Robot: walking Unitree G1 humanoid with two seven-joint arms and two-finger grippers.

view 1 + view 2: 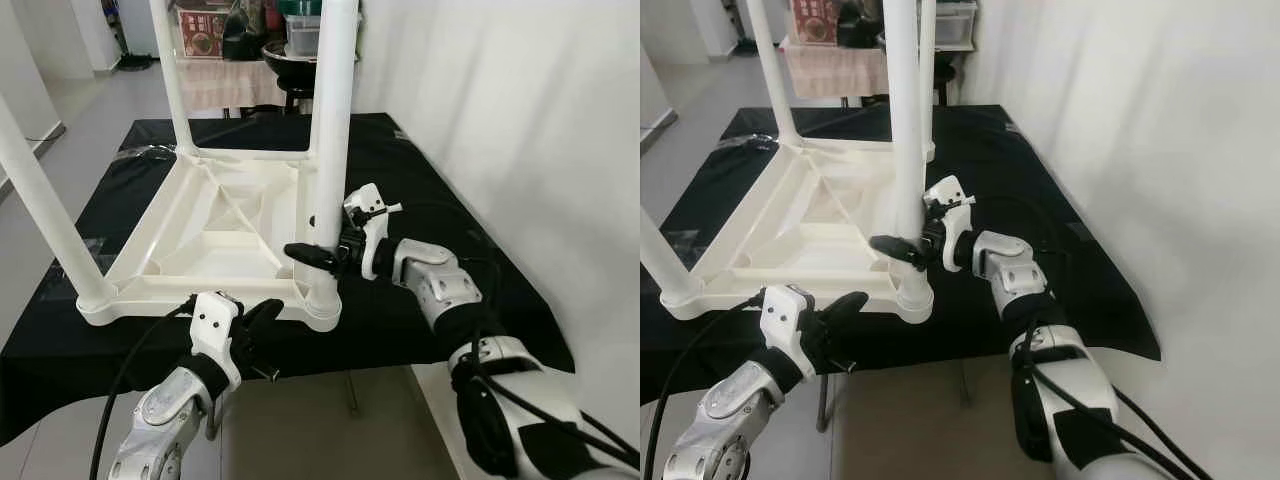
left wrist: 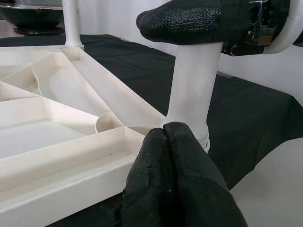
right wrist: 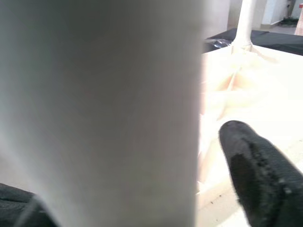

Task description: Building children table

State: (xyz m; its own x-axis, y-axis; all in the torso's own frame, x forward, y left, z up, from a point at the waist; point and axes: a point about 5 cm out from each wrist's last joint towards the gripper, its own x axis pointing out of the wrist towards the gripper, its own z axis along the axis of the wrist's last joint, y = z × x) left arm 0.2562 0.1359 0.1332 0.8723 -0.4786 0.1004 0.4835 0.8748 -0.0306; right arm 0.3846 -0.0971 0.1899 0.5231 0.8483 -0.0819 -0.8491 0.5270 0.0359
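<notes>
I see the white plastic children's table (image 1: 200, 235) lying upside down on the black-draped bench (image 1: 420, 190), its legs pointing up. My right pincer (image 1: 322, 254) is clamped around the near right leg (image 1: 330, 150), low down, just above its socket. My left pincer (image 1: 262, 318) has its fingers pressed together, holding nothing, just off the table's near edge, beside that corner.

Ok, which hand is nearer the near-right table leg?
Right. The right hand is clamped around the leg just above its socket; the left hand, fingers together, sits in front of the tabletop's near edge.
</notes>
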